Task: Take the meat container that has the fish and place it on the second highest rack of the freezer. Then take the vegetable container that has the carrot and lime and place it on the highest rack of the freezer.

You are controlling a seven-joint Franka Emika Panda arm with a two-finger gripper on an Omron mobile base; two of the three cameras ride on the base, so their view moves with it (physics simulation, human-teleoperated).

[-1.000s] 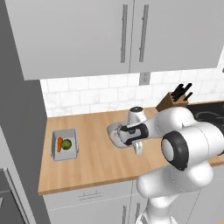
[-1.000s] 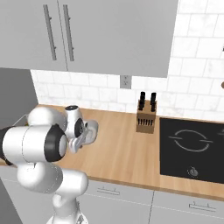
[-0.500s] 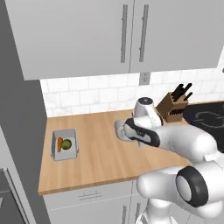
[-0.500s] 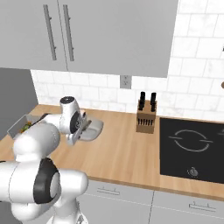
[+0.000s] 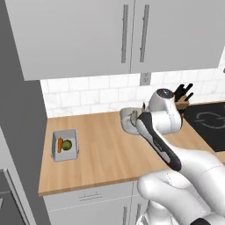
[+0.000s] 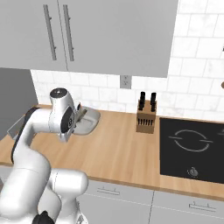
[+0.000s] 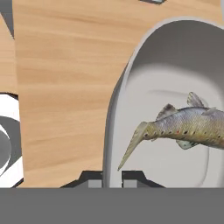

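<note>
Arm raised; jaws pinch grey tray (image 7: 131,87) rim; speckled fish (image 7: 183,129) inside.

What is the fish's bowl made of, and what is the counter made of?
The fish container looks like smooth pale grey plastic, maybe ceramic: plain, matte, with soft rounded walls. I can't be sure which. The counter looks like wood, warm brown with long grain streaks running through it. The fish looks real, with speckled skin.
</note>
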